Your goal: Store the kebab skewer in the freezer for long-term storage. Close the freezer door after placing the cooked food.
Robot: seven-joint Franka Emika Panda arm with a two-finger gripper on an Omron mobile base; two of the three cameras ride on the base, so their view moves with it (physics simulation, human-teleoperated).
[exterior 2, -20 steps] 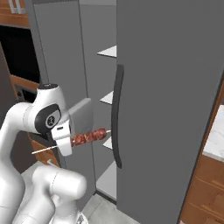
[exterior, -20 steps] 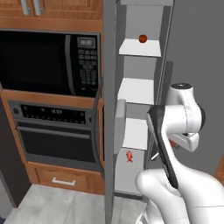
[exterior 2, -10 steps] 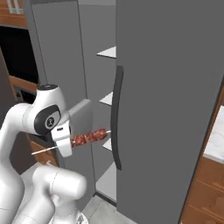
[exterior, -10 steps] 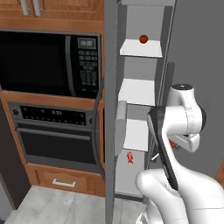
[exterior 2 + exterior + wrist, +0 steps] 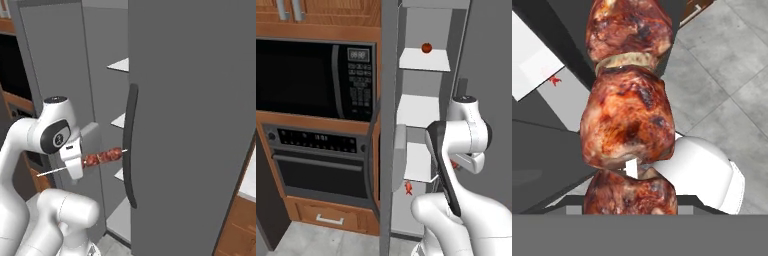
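The freezer [image 5: 423, 125] fills the centre of the left base view as a tall narrow compartment with white shelves, its interior open to the camera. In the right base view the freezer door [image 5: 192, 115] takes up the whole right half of the frame, a broad grey slab with a long dark vertical handle [image 5: 131, 145] running down its left edge. To the left of the freezer in the left base view sit a black microwave [image 5: 316, 75] in the upper left and a black oven [image 5: 318, 160] below it, both set in wooden cabinetry. The white arm rises in the lower left of the right base view, and its gripper [image 5: 75, 162] is closed around the kebab skewer [image 5: 102, 157], fingers well apart on the meat chunk nearest its bare end. The skewer lies roughly level, its reddish-brown meat chunks pointing right, and its tip reaches the door handle at mid-frame. In the hand view the meat chunks loom large down the centre. A small round red ball [image 5: 426, 48] rests on the top freezer shelf, near the upper middle of the left base view.
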